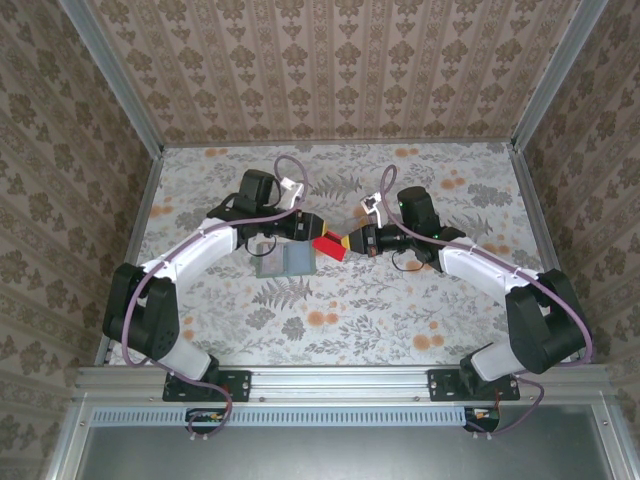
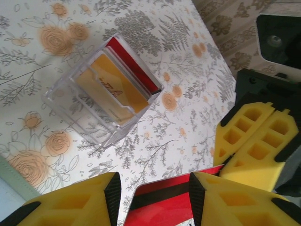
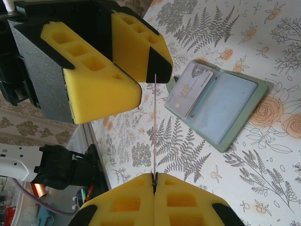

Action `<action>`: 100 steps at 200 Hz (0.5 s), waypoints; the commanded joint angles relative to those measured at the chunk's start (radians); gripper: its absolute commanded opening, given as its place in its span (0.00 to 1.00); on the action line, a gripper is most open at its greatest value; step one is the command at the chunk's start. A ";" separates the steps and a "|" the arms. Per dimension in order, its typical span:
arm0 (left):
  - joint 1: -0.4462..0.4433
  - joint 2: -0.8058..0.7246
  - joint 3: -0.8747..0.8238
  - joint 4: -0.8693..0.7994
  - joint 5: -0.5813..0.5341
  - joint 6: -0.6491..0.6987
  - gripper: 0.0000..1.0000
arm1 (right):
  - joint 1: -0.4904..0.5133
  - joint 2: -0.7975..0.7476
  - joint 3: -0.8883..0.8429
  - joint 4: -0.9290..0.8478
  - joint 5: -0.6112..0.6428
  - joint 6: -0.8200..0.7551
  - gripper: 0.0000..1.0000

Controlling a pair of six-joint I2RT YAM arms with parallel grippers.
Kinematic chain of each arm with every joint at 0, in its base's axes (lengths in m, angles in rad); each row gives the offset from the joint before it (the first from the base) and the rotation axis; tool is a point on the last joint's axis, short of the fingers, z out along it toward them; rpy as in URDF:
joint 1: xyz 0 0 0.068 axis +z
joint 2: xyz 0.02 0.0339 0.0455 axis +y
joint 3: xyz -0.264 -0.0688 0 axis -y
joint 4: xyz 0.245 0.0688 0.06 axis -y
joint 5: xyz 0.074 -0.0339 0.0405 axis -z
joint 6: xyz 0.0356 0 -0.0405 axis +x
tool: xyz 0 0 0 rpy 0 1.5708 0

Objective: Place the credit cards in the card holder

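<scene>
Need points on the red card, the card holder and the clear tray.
red card (image 1: 327,247), top view, its middle, between the two grippers.
card holder (image 3: 225,108), right wrist view, its clear inner pocket.
clear tray (image 2: 89,120), left wrist view, its near transparent wall.
</scene>
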 commanded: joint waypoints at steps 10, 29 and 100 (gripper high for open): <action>0.019 -0.021 -0.022 0.057 0.166 -0.004 0.44 | 0.004 0.010 0.026 0.040 -0.050 0.017 0.07; 0.019 -0.030 -0.033 0.053 0.189 -0.004 0.42 | 0.003 0.006 0.024 0.045 -0.049 0.018 0.08; 0.018 -0.028 -0.052 0.035 0.231 0.012 0.31 | -0.003 0.008 0.008 0.091 -0.064 0.051 0.08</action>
